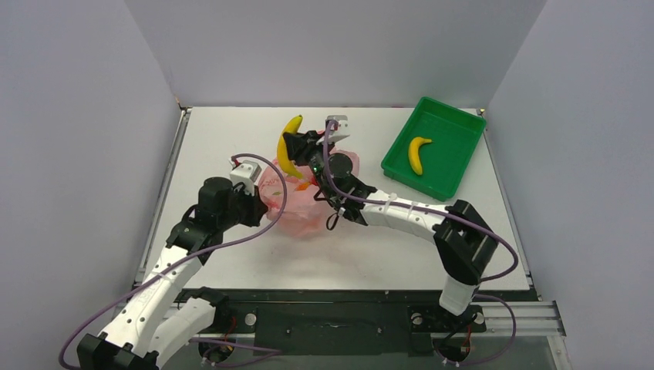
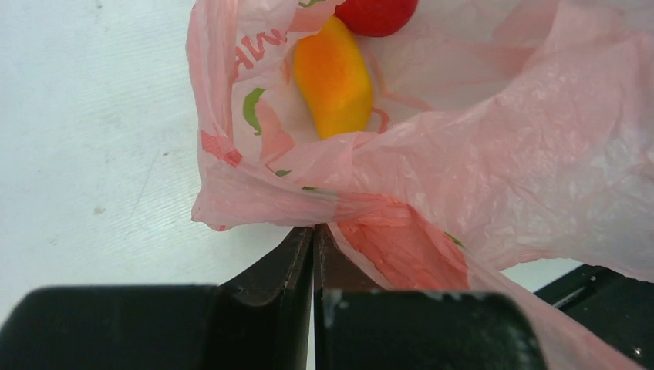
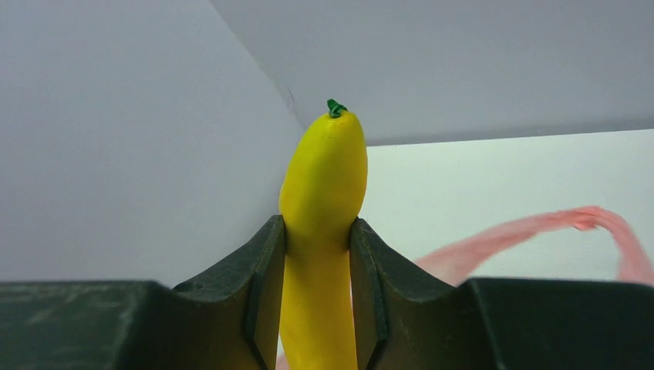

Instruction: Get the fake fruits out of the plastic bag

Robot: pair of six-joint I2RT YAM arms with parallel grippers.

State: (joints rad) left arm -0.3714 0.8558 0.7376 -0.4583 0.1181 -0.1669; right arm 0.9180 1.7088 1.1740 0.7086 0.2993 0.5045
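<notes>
My right gripper (image 1: pixel 295 146) (image 3: pixel 318 231) is shut on a curved yellow banana (image 1: pixel 288 148) (image 3: pixel 324 181) and holds it in the air above the far edge of the pink plastic bag (image 1: pixel 308 204) (image 3: pixel 524 235). The bag lies crumpled mid-table. My left gripper (image 1: pixel 259 197) (image 2: pixel 314 228) is shut on the bag's (image 2: pixel 493 154) near-left rim, and the film gathers at its tips. Inside the open bag lie an orange-yellow mango-like piece (image 2: pixel 333 77) and part of a red fruit (image 2: pixel 376 11). A second banana (image 1: pixel 418 154) lies in the green tray (image 1: pixel 455 131).
The green tray sits at the far right of the white table (image 1: pixel 231 131). Grey walls close in the left, back and right sides. Purple cables loop over both arms.
</notes>
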